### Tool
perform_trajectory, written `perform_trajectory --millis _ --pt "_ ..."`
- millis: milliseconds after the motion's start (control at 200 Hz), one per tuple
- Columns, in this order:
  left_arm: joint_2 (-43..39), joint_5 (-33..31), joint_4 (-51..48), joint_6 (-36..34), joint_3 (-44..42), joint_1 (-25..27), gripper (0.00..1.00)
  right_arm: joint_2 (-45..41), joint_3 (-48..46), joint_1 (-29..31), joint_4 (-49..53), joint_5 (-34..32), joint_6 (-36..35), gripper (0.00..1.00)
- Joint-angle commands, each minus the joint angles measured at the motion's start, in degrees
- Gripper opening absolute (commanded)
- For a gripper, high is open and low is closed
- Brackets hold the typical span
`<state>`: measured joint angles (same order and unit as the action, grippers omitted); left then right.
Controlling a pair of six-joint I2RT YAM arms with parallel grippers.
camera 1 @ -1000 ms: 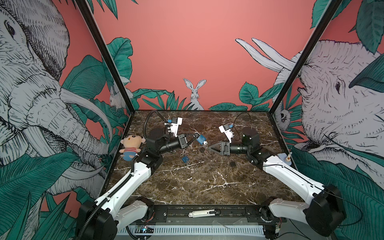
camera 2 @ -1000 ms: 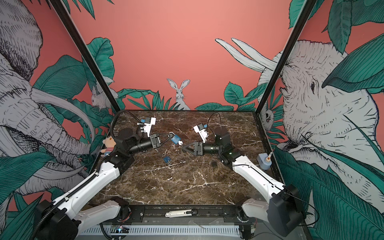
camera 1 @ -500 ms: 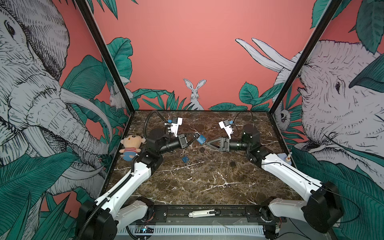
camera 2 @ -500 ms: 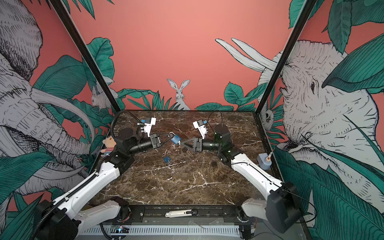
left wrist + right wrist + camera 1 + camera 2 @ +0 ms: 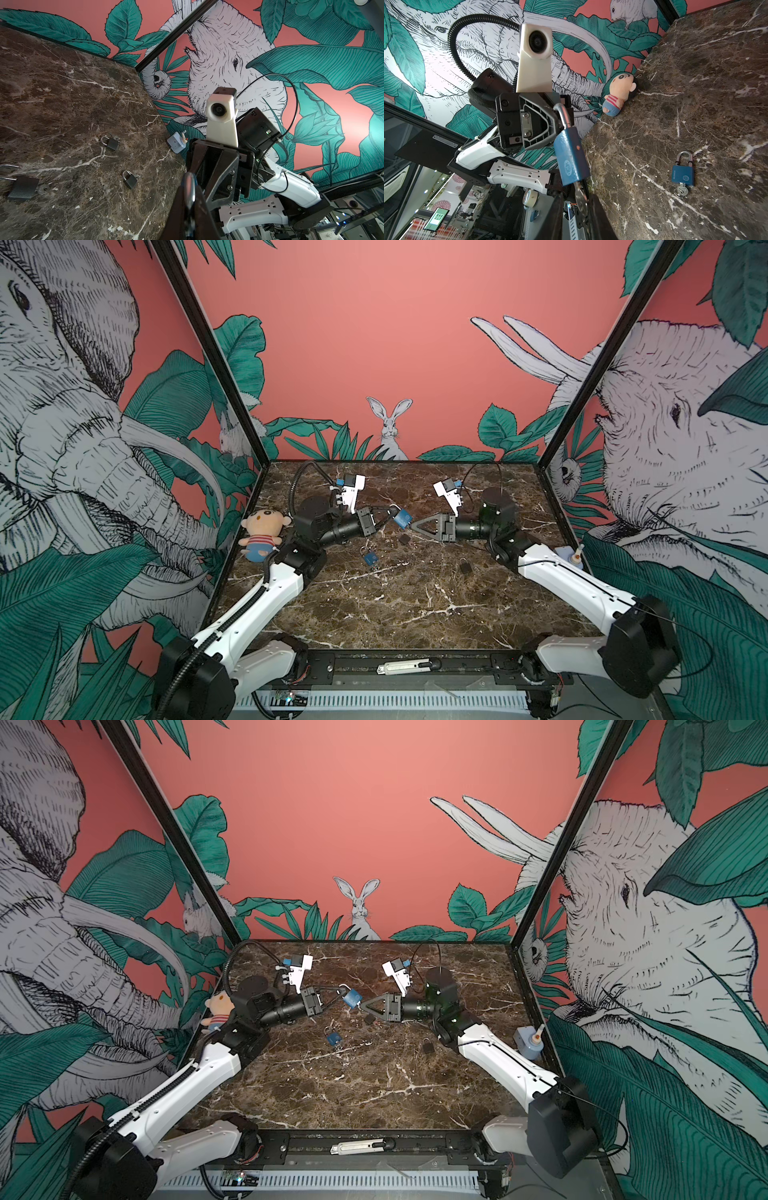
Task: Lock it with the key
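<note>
Right pincer (image 5: 412, 524) straddles the key (image 5: 580, 198) (left pincer (image 5: 390, 512) clamps padlock (image 5: 571, 155)).

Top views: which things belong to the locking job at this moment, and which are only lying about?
In the job: left gripper, blue padlock it holds, key in that padlock, right gripper at the key.

Lying about: second blue padlock, black padlock, other black padlock, plush doll, pale blue box, utility knife.
</note>
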<state>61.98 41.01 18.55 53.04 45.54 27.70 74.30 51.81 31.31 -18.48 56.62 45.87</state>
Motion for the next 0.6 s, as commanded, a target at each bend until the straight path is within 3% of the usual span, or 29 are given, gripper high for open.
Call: perform_trajectory --millis 0,310,510,590 --pt "-0.32 -0.39 3.40 0.58 0.29 -0.11 0.00 0.42 1.69 0.41 -3.23 1.47 0.01 0.20" --pt "-0.13 -0.80 4.48 1.42 0.16 -0.11 0.00 1.30 1.85 0.61 -4.39 1.82 0.65 0.21" --pt "-0.20 -1.72 5.89 2.28 -0.50 -0.19 0.00 1.51 1.24 0.61 -5.47 1.68 1.54 0.00" --pt "-0.42 -2.37 6.90 2.78 -0.89 -0.27 0.00 1.39 0.49 0.59 -6.71 1.77 2.37 0.00"
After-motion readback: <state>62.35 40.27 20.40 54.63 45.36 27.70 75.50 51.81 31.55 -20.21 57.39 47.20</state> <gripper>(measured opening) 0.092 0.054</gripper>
